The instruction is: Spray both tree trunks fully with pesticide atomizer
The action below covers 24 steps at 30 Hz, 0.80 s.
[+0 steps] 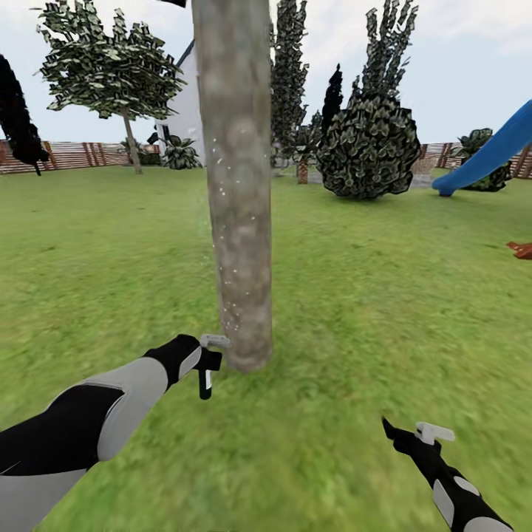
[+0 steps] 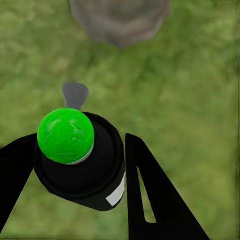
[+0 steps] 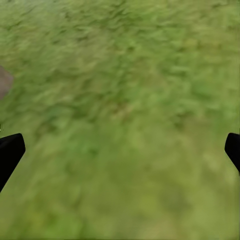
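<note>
A thick grey-brown tree trunk (image 1: 240, 207) rises straight ahead on the lawn, and small white specks dot its left side. My left gripper (image 1: 209, 367) hangs just left of the trunk's base, shut on the pesticide atomizer (image 1: 205, 382). In the left wrist view the atomizer (image 2: 80, 165) is a small black bottle with a bright green top, held between the black fingers (image 2: 150, 190), and the trunk's foot (image 2: 120, 20) lies beyond it. Another tree (image 1: 131, 144) with a bare trunk and a leafy crown stands far back on the left. My right gripper (image 1: 406, 432) is low on the right, open over bare grass (image 3: 122, 147).
A dark round bush (image 1: 369, 148) and tall narrow dark trees stand behind the trunk. A blue slide (image 1: 491, 151) comes in at the right, with an orange object (image 1: 522, 250) at the right edge. A slatted wooden fence (image 1: 66, 155) and a white house (image 1: 188, 96) close the back.
</note>
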{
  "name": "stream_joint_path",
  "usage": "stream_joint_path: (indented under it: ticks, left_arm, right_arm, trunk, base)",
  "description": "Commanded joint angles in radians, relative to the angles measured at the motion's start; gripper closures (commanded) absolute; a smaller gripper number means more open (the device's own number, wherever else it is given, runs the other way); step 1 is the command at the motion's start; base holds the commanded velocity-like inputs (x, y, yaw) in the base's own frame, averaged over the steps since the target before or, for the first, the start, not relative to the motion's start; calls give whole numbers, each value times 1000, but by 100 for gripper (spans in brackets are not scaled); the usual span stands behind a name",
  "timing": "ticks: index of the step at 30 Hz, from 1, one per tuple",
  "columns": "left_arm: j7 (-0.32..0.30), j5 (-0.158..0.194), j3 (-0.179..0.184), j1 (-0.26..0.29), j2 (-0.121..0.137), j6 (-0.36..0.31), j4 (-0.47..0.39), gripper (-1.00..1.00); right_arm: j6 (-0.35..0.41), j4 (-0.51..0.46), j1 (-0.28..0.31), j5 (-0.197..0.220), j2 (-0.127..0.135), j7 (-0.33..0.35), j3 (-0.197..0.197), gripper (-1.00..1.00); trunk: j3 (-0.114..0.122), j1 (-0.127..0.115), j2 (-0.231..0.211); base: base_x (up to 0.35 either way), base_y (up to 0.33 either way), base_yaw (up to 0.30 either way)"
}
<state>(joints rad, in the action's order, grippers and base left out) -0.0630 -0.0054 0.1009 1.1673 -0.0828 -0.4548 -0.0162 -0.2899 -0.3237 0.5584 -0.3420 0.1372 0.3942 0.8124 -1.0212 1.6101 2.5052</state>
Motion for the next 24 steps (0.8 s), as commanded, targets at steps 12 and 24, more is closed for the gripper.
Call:
stream_joint_path:
  ticks: [12,24]
  left_arm:
    - [0,0,1,0,-2,0,0,100]
    - [0,-1,1,0,-2,0,1,100]
  right_arm:
    - [0,1,0,0,-2,0,0,-100]
    - [0,1,0,0,-2,0,0,-100]
  trunk:
    - [0,0,0]
    - [0,0,0]
  base:
    - [32,-327,128]
    - [56,-328,164]
